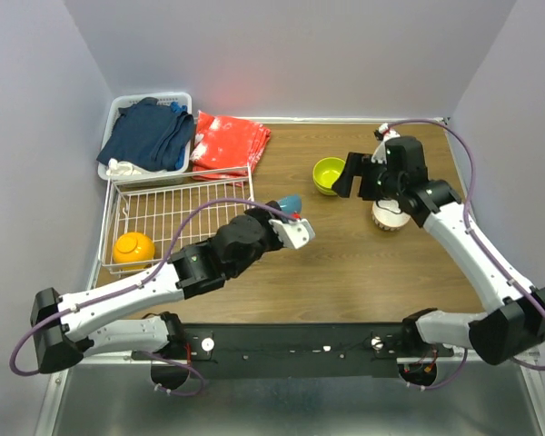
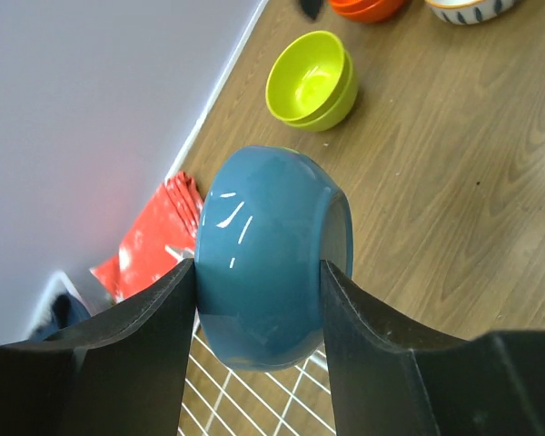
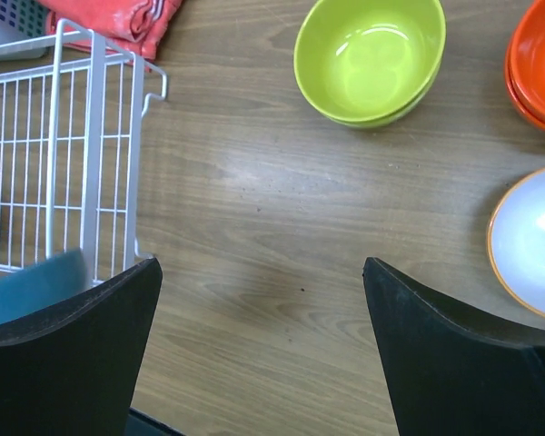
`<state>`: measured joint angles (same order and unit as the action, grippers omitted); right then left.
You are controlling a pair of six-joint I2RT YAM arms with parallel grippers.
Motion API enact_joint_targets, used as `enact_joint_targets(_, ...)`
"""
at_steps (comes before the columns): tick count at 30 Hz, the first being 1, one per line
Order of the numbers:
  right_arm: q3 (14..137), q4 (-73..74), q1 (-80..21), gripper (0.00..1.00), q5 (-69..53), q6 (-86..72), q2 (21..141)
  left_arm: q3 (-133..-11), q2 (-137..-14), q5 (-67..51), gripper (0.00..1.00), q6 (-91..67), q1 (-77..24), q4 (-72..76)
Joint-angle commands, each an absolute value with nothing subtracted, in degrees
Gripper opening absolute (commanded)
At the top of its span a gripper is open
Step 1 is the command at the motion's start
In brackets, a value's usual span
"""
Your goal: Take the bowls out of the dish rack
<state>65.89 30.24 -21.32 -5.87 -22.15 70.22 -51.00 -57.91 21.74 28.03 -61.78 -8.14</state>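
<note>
Now the left gripper [image 2: 259,270] clamps the blue bowl [image 2: 272,241] by its sides, just past the dish rack's [image 1: 177,183] right edge. A yellow-orange bowl [image 1: 133,247] sits in the rack's near-left corner. The right gripper [image 3: 261,272] hangs spread wide, empty, near the lime green bowls [image 3: 370,59], seemingly two nested.

I'm counting seven bowls in all: two lime green bowls [image 3: 368,64] nested together, two red-orange bowls [image 3: 540,64] stacked, one white bowl [image 3: 531,241], one blue bowl [image 2: 268,263] and one yellow-orange bowl [image 1: 133,247]. I'm also seeing one white wire dish rack [image 1: 191,213], one white plastic basket [image 1: 154,98], one heap of dark blue clothes [image 1: 150,132] and one red cloth [image 1: 229,141].
</note>
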Motion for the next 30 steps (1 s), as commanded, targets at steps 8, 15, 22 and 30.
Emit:
enact_joint_targets(8,88.9,51.1,-21.6,1.0,-11.8,-19.9,84.5,-50.3,-68.1,28.3,0.22,44.4,-70.0,-0.4)
enact_joint_targets(15,91.8,55.2,-21.7,0.93,-17.2,-17.0,89.7,-50.9,-74.4,31.6,0.2,48.1,-72.3,2.9)
enact_joint_targets(22,91.0,57.9,-21.8,0.88,-20.4,-14.0,93.1,-51.8,-78.7,33.2,0.19,49.9,-72.8,4.8)
enact_joint_targets(30,89.0,59.4,-24.9,0.84,-22.4,-11.7,97.6,-52.9,-82.4,33.5,0.18,50.1,-73.1,6.2)
